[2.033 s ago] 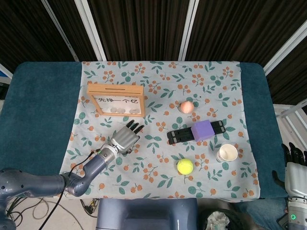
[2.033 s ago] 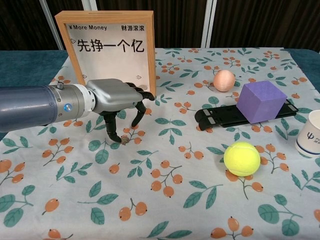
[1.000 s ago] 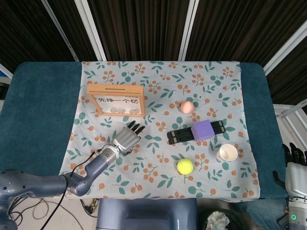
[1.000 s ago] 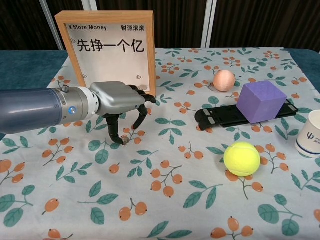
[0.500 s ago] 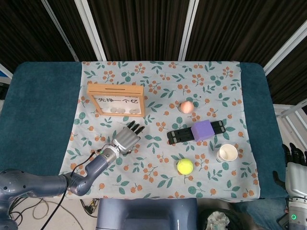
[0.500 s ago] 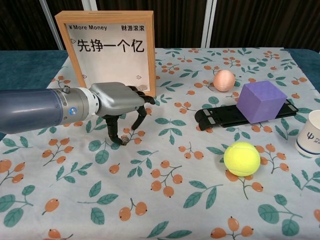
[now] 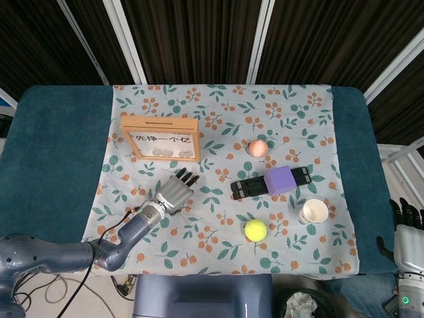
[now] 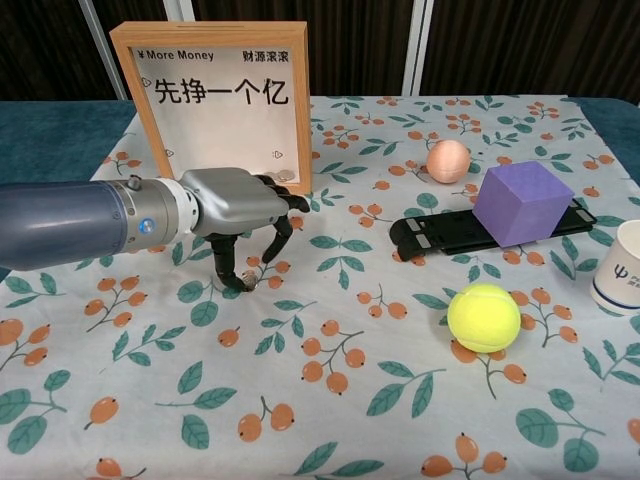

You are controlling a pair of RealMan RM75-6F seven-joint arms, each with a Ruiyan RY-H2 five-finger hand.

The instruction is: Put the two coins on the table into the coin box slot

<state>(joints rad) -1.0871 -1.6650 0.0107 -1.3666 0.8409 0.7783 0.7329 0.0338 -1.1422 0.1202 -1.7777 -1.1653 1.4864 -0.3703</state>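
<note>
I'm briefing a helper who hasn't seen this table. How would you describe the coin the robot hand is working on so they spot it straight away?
Find the wooden coin box standing at the cloth's back left. Just in front of it the left robot hand reaches down with curled fingers. The coin is tilted up on edge at its fingertips: a small dull metallic disc, unlike the orange printed berries around it.
</note>
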